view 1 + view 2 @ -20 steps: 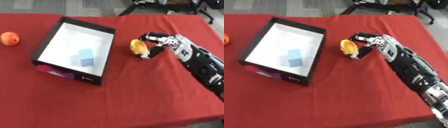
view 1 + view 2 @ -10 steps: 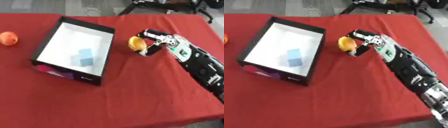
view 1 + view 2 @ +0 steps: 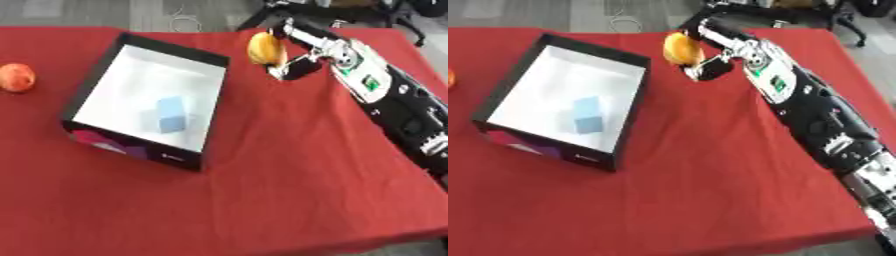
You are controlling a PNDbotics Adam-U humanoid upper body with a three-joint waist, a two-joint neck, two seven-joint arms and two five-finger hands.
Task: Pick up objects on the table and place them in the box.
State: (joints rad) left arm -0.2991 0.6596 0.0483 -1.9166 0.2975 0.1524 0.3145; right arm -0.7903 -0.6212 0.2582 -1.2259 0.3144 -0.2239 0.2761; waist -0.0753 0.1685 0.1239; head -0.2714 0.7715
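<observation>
My right hand [image 3: 294, 55] is shut on a yellow-orange fruit [image 3: 264, 48], held up above the red table just right of the box's far right corner. The box [image 3: 203, 130] is black outside and white inside, and a light blue block [image 3: 172, 114] lies in it. A second orange fruit [image 3: 17, 77] sits on the cloth at the far left, apart from the box. My left hand shows in neither view.
The red cloth [image 3: 289, 190] covers the whole table, with open room in front and to the right of the box. My right forearm [image 3: 815, 110] stretches across the right side. Dark chair legs and cables lie beyond the far edge.
My right hand has lifted the yellow-orange fruit off the cloth and carried it up and left toward the box. The view has also shifted slightly.
</observation>
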